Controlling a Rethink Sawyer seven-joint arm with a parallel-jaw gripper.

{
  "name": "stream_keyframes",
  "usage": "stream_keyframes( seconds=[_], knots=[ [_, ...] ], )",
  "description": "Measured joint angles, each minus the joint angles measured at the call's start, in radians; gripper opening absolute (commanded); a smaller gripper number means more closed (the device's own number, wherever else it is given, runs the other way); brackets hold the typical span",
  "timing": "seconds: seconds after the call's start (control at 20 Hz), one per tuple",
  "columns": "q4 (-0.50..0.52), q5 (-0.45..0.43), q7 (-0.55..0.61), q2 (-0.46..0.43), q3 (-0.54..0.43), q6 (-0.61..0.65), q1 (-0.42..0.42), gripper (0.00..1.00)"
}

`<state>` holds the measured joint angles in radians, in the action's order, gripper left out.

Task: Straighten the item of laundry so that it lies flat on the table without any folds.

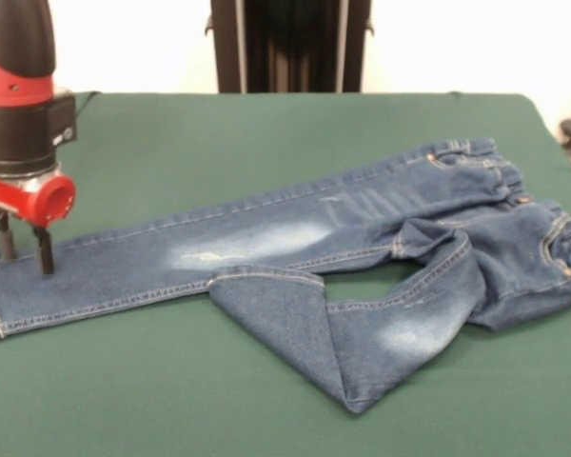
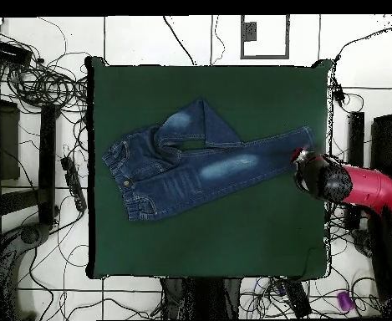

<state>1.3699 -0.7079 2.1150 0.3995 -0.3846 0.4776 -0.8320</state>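
Nearest in the front view, one leg of the jeans (image 1: pixel 362 333) is folded back on itself across the green tabletop (image 1: pixel 124 400). Behind it the other leg lies straight; at its cuff the gripper (image 1: pixel 24 249) stands, fingers (image 1: pixel 44 251) apparently spread apart astride the hem.

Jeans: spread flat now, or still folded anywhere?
Partly folded. One leg of the jeans lies straight toward the claw; the other leg is doubled back on itself.
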Motion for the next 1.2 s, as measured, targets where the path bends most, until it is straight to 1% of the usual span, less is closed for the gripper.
stream_keyframes(
  seconds=[0.2,0.25,0.6,0.8,1.2],
  knots=[
    [0.053,0.007,0.000,0.079,0.072,0.050,0.084,1.00],
    [0.078,0.019,0.000,0.119,0.094,0.084,0.117,1.00],
    [0.130,0.090,0.000,0.216,0.145,0.151,0.195,1.00],
    [0.136,0.140,0.012,0.222,0.187,0.146,0.249,1.00],
    [0.145,0.220,0.061,0.200,0.268,0.097,0.370,1.00]
  ],
)
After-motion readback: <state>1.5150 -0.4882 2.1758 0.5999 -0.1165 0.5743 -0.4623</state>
